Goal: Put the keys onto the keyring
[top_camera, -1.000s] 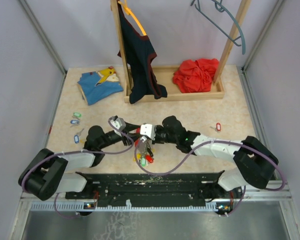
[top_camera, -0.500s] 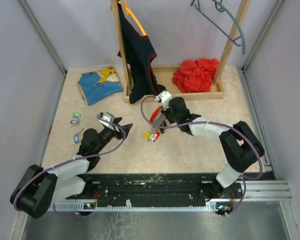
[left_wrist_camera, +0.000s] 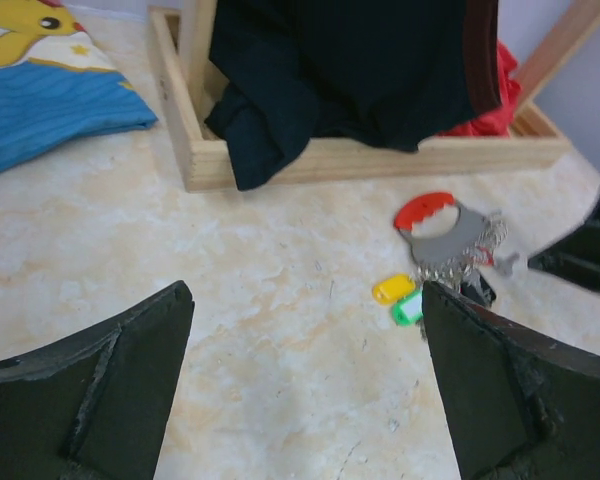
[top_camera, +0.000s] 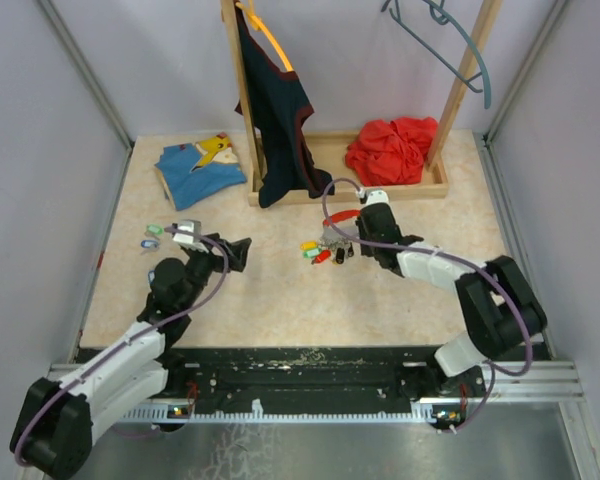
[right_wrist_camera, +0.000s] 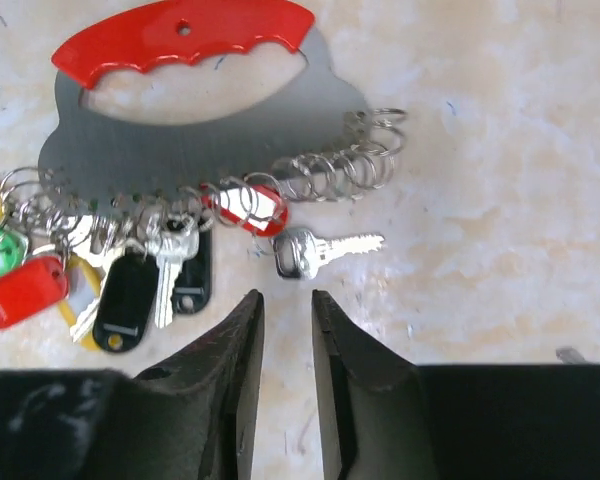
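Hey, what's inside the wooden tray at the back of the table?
A crumpled red cloth fills its right part, and the hem of a hanging dark garment drapes over the left front wall of the wooden tray. The floor beneath both is covered.

Left tool (left_wrist_camera: 305,310) jaws wide apart; right tool (right_wrist_camera: 286,305) narrowly parted.

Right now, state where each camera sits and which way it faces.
Top external: above and behind, looking down on the table; left arm and right arm show.
Left wrist: low, facing the wooden rack and key bunch; the open left gripper shows.
Right wrist: looking down on the key bunch; the right gripper shows, narrowly parted.
Shared: all three see the key bunch.
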